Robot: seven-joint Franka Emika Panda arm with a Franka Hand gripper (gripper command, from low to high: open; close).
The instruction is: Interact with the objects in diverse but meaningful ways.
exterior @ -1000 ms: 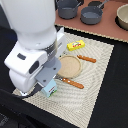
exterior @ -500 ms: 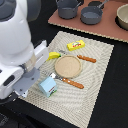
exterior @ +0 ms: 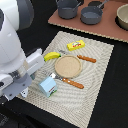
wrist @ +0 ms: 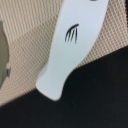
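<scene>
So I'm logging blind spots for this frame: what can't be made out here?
- Gripper: exterior view, hidden behind the arm's white body; open or shut unknown.
- Bowl: exterior view, cut by the right edge.
- Yellow packet: print too small.
- White object: wrist view, blurred, cropped.

We see a smooth white plastic bottle-shaped piece (wrist: pixel 75 47) with a black claw-like mark, lying across the woven beige placemat (wrist: pixel 30 60) and the black worktop (wrist: pixel 90 100).
</scene>
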